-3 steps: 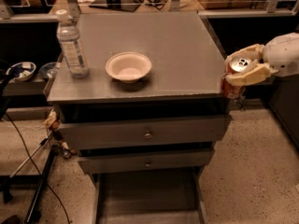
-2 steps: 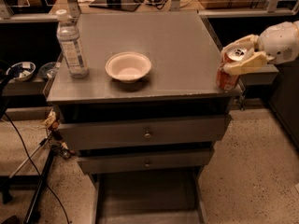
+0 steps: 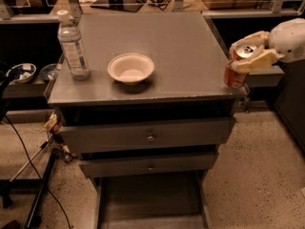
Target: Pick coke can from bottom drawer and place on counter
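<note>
Coke can (image 3: 233, 75), tilted and clamped in my closed gripper (image 3: 247, 54), hangs just beside the right edge of the worktop (image 3: 181, 42), well above the open bottom drawer (image 3: 147, 202), at a height that I judge lets me swing it inward, clear of the bowl (image 3: 130, 68).

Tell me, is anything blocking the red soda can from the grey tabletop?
Nothing visible. The gripper holds the red soda can beside the grey tabletop's right edge; white bowl and clear water bottle stand farther left.

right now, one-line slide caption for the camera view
The gripper holds the coke can at the counter right edge; bottom drawer open below.
</note>
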Controlling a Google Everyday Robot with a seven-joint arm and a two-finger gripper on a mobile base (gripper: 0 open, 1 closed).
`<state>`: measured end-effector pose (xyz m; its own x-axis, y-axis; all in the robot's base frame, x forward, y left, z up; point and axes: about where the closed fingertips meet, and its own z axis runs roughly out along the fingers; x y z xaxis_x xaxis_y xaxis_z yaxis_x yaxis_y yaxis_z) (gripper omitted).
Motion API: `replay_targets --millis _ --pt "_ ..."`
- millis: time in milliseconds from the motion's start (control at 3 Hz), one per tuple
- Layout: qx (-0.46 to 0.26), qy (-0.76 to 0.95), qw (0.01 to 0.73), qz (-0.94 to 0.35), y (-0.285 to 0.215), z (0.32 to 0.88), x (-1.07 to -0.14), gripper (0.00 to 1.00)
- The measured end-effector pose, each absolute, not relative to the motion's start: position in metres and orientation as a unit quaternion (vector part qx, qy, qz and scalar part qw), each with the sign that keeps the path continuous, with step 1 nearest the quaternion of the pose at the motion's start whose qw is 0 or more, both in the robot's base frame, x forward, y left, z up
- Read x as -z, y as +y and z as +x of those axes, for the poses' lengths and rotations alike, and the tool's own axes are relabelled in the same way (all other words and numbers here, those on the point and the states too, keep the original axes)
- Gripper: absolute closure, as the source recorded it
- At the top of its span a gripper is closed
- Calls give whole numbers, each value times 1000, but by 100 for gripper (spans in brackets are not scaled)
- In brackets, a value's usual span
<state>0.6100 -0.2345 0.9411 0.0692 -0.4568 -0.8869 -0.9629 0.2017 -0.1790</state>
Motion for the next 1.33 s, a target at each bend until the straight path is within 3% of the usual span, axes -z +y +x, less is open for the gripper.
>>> replay_targets --millis 1333 --pt "-353 584 439 -585 -180 655 -927 100"
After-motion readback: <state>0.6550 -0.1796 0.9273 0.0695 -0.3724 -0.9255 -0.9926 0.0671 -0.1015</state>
